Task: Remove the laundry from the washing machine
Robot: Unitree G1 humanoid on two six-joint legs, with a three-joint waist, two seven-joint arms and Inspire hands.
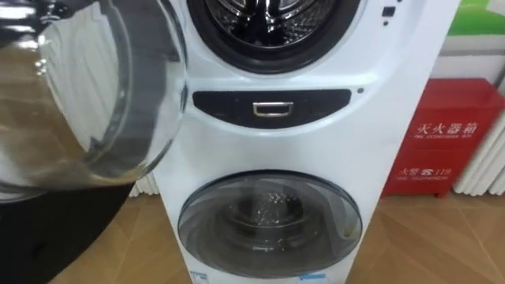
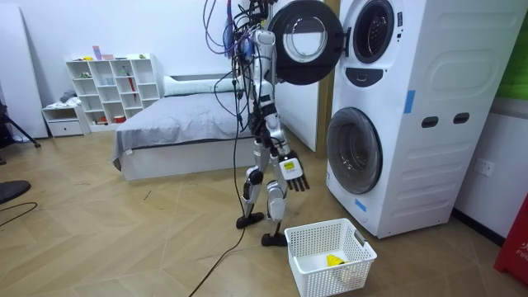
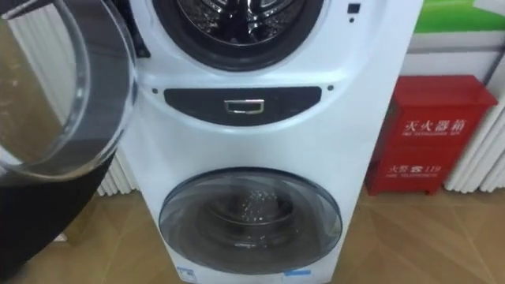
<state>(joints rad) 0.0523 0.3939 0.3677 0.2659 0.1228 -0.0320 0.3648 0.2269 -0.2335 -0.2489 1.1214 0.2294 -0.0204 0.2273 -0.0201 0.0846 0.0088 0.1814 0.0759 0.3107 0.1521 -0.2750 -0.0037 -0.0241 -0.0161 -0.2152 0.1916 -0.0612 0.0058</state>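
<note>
Robot stands facing the washing machine (image 1: 276, 142). Upper door (image 1: 87, 95) is swung wide past the machine's left edge. Drum (image 1: 276, 24) mouth is unblocked, its inside dark; cannot tell clothes there. Right hand (image 2: 290, 172) hangs before the machine, fingers loose, empty. Basket (image 2: 338, 279) sits on the floor just before the machine, a yellow piece (image 2: 333, 260) inside.
</note>
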